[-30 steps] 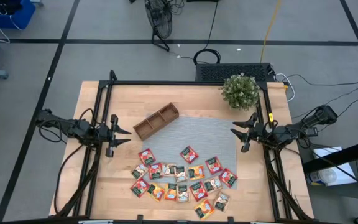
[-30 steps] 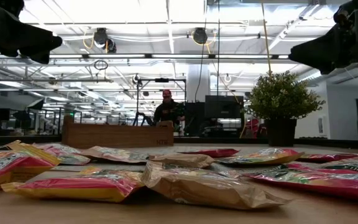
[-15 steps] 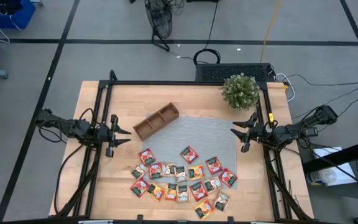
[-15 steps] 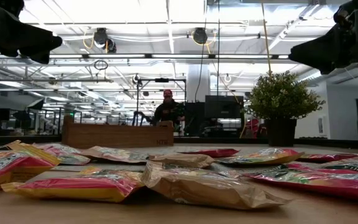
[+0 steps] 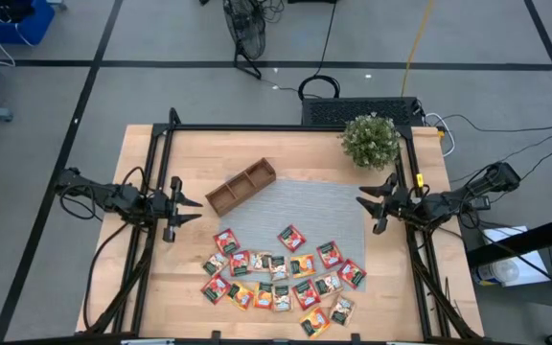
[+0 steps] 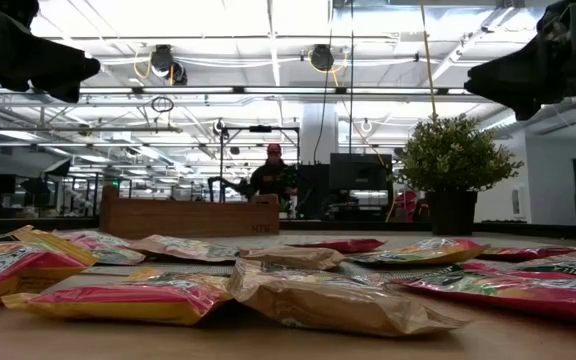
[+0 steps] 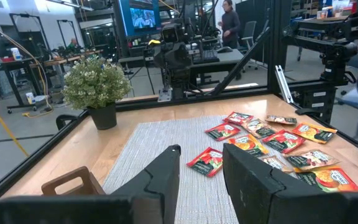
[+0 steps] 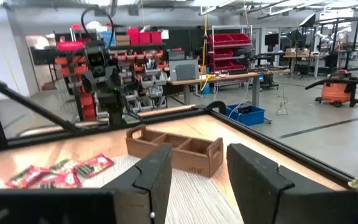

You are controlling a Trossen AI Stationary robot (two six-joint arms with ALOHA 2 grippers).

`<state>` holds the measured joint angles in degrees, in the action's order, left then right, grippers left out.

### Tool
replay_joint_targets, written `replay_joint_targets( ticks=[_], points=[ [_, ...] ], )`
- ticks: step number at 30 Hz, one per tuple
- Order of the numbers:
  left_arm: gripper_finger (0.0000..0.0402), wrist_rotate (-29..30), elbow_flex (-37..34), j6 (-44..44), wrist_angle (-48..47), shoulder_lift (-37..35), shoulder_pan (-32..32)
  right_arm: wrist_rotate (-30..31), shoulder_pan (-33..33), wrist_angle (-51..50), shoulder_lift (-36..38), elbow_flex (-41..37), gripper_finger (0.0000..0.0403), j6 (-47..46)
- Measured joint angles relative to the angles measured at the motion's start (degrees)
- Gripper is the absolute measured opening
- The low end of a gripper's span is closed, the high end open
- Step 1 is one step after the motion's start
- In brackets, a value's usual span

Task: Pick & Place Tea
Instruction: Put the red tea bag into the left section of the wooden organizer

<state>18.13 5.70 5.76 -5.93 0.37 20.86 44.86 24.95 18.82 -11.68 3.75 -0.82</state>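
Nothing has moved: both grippers, left [image 5: 192,205] and right [image 5: 362,208], hang parted, holding nothing; wooden tray [image 5: 241,186] between them looks empty.

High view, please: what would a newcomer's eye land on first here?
The bright tea sachets scattered across the table's near half, partly on the grey mat. Next, the wooden tray angled at the mat's far-left corner and the potted plant at the far right.
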Motion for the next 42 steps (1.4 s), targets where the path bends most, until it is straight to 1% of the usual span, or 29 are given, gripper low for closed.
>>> replay_joint_targets(
  ticks=[9, 12, 15, 16, 19, 21, 23, 25, 27, 30, 32, 34, 36, 38, 41, 42],
  points=[
    [0.0127, 0.0, 0.0, 0.0, 0.0, 0.0, 0.0, -0.1, 0.0, -2.6, 0.0, 0.0, 0.0139, -0.4],
    [0.0127, 0.0, 0.0, 0.0, 0.0, 0.0, 0.0, -0.1, 0.0, -2.6, -0.2, 0.0, 0.0139, -1.8],
    [0.0127, 0.0, 0.0, 0.0, 0.0, 0.0, 0.0, -0.2, -0.5, -1.7, -0.4, 0.0, 0.0139, -0.5],
    [0.0127, 0.0, 0.0, 0.0, 0.0, 0.0, 0.0, -0.8, -0.6, -0.6, -1.0, 0.0, 0.0139, 0.4],
    [0.0127, 0.0, 0.0, 0.0, 0.0, 0.0, 0.0, -5.7, -0.6, 3.5, -4.9, 0.5, 0.0145, 3.6],
    [0.0127, 0.0, 0.0, 0.0, 0.0, 0.0, 0.0, -6.1, -0.6, 3.3, -10.8, 2.3, 0.0156, 3.5],
    [0.0127, 0.0, 0.0, 0.0, 0.0, 0.0, 0.0, -5.9, -0.6, 3.5, -18.8, 5.5, 0.0171, 1.8],
    [0.0127, 0.0, 0.0, 0.0, 0.0, 0.0, 0.0, -6.0, -0.6, 3.1, -28.6, 9.8, 0.019, -0.1],
    [0.0127, 0.0, 0.0, 0.0, 0.0, 0.0, 0.0, -6.2, -0.6, 0.2, -39.8, 15.8, 0.0211, -1.2],
    [0.0127, 0.0, 0.0, 0.0, 0.0, 0.0, 0.0, -7.7, -0.1, -8.6, -55.8, 27.2, 0.0241, -1.5],
    [0.0127, 0.0, 0.0, 0.0, 0.0, 0.0, 0.0, -8.3, -0.1, -16.7, -65.4, 36.0, 0.0257, -2.9],
    [0.0127, 0.0, 0.0, 0.0, 0.0, 0.0, 0.0, -11.3, -0.6, -25.7, -73.7, 44.4, 0.0269, -5.4],
    [0.0127, 0.0, 0.0, 0.0, 0.0, 0.0, 0.0, -16.0, -1.4, -31.9, -80.1, 51.6, 0.0278, -6.5],
    [0.0127, 0.0, 0.0, 0.0, 0.0, 0.0, 0.0, -20.0, -2.1, -35.8, -85.1, 57.4, 0.0284, -6.0],
    [0.0127, 0.0, 0.0, 0.0, 0.0, 0.0, 0.0, -24.0, -3.0, -40.1, -90.6, 63.2, 0.0289, -3.4],
    [0.0127, 0.0, 0.0, 0.0, 0.0, 0.0, 0.0, -24.2, -3.2, -41.3, -92.0, 64.5, 0.029, -2.6]
  ],
)
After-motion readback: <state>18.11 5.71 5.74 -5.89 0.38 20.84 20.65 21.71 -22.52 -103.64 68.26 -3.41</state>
